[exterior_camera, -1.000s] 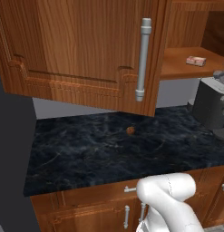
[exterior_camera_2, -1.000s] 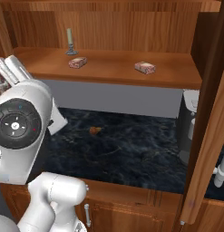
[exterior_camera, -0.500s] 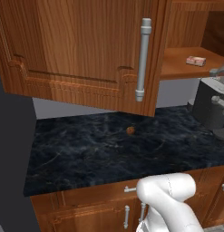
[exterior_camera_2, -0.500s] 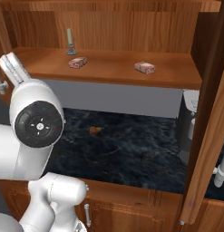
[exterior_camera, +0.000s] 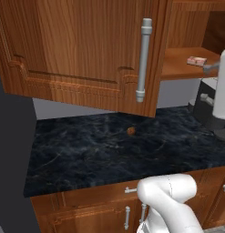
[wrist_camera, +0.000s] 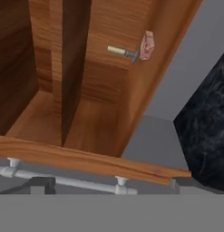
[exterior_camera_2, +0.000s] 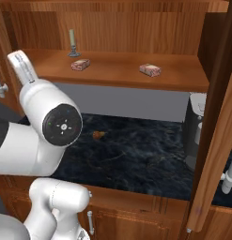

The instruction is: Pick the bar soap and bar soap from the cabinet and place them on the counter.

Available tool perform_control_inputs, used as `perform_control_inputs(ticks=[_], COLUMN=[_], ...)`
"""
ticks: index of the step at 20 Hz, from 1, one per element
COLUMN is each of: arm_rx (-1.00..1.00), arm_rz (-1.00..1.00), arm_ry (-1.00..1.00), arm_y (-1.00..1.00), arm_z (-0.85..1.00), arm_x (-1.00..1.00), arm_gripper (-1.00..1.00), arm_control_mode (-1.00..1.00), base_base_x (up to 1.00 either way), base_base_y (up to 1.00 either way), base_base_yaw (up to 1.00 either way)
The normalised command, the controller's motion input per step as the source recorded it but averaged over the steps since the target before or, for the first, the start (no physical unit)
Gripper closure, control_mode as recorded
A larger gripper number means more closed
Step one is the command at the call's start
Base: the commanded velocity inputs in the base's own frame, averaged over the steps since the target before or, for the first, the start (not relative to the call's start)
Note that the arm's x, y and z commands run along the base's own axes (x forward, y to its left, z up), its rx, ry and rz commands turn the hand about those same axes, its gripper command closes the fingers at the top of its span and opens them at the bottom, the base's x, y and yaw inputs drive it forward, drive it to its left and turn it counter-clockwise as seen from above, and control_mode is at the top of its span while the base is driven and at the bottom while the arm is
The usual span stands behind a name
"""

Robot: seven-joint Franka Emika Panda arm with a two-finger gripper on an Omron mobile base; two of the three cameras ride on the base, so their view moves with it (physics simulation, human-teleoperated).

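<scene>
Two bar soaps lie on the shelf of the open cabinet [exterior_camera_2: 117, 70]: one bar soap [exterior_camera_2: 80, 64] near the candle and another bar soap [exterior_camera_2: 150, 70] further right. The left base view catches one bar soap [exterior_camera: 196, 60] on the shelf past the door. In the rolled hand view a bar soap [wrist_camera: 147, 45] lies far ahead, beside the candle. My gripper [wrist_camera: 106, 186] is open and holds nothing, well short of the shelf, with its tips wide apart at the bottom of that view. The black counter [exterior_camera_2: 145, 159] lies below.
A pale candle [exterior_camera_2: 72, 44] stands at the shelf's back left. A small brown lump [exterior_camera_2: 97, 135] sits on the counter. A grey appliance [exterior_camera_2: 197, 126] stands at the right. One open door [exterior_camera_2: 220, 131] juts out on the right, and the other door's handle [exterior_camera: 143, 59] hangs at the left.
My arm has swung: in the right base view its big joint has moved right, and the forearm now points up to the left. Both soaps lie where they were.
</scene>
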Motion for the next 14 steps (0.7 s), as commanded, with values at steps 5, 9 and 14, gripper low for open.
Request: perform_control_inputs(ticks=[5,9,14], arm_rx=[0.08,0.00,0.00], arm_rz=[0.05,0.03,0.02], arm_ry=[0.04,0.11,0.15], arm_y=[0.06,0.20,0.15], arm_z=[0.14,0.22,0.19], arm_x=[0.21,0.25,0.24], arm_gripper=[-1.00,-1.00,-1.00], arm_control_mode=[-1.00,-1.00,-1.00], base_base_x=[0.00,0.00,0.00], base_base_y=[0.00,0.00,0.00], base_base_yaw=[0.00,0.00,0.00])
